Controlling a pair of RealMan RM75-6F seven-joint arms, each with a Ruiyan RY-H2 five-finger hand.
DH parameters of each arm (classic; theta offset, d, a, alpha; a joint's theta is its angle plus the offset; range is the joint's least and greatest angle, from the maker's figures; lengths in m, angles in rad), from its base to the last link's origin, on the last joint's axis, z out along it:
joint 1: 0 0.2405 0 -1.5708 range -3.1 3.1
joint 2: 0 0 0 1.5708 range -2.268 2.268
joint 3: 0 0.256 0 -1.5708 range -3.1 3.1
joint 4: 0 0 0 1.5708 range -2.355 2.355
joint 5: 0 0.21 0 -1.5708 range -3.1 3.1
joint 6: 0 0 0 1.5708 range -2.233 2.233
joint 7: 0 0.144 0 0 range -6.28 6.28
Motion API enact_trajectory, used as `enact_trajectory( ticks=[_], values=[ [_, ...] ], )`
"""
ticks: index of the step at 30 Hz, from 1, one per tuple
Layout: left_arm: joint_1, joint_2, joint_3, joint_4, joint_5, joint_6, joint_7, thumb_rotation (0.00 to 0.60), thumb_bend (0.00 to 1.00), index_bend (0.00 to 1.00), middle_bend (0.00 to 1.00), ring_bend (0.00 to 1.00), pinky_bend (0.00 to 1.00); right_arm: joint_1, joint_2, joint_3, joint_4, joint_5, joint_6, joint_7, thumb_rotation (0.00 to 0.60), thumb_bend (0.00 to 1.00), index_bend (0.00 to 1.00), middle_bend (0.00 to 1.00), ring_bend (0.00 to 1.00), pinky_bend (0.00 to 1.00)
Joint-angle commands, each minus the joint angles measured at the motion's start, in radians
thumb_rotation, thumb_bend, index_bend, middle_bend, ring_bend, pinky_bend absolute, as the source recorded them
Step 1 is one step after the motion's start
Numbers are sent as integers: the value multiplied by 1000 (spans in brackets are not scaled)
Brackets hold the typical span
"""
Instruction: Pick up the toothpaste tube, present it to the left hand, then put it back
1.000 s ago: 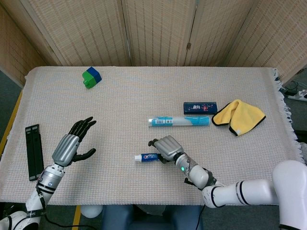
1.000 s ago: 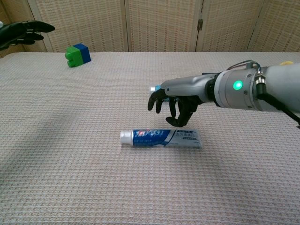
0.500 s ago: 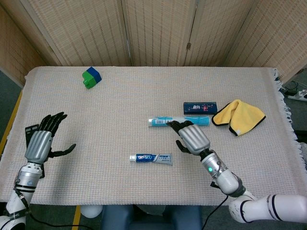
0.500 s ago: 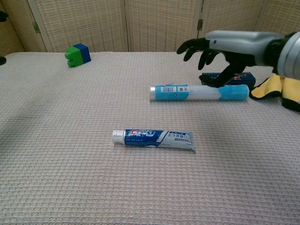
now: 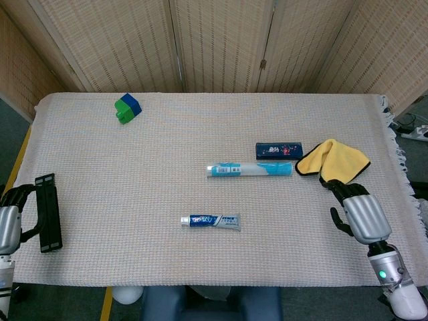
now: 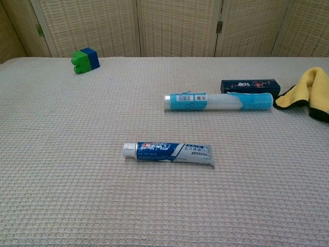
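Observation:
The toothpaste tube (image 5: pixel 210 221) lies flat on the woven table cover, cap to the left, and nothing touches it; the chest view shows the tube (image 6: pixel 168 153) alone at the centre. My right hand (image 5: pixel 358 212) is far to its right by the table's near right edge, back upward, fingers apart and holding nothing. My left hand (image 5: pixel 8 224) sits at the near left edge, partly cut off by the frame, also holding nothing. Neither hand appears in the chest view.
A long blue tube (image 5: pixel 249 170) and a dark blue box (image 5: pixel 280 150) lie beyond the toothpaste. A yellow cloth (image 5: pixel 332 162) is just above my right hand. A black strip (image 5: pixel 48 212) lies beside my left hand. A green-and-blue block (image 5: pixel 127 107) stands far left.
My right hand has drawn away from the toothpaste tube to the near right edge. My left hand has retreated to the near left edge. The tube stays on the table.

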Motion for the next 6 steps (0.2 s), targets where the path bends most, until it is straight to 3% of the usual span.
enact_trajectory(
  ticks=[1, 6],
  values=[
    [41, 9, 35, -25, 31, 36, 22, 600, 462, 211, 222, 162, 1, -94, 21, -29, 48, -51, 71, 88, 600, 578, 223, 219, 282, 246],
    [79, 9, 84, -47, 98, 69, 97, 600, 461, 189, 199, 134, 0, -170, 6, -28, 104, -103, 125, 148, 600, 578, 223, 214, 272, 239]
  ],
)
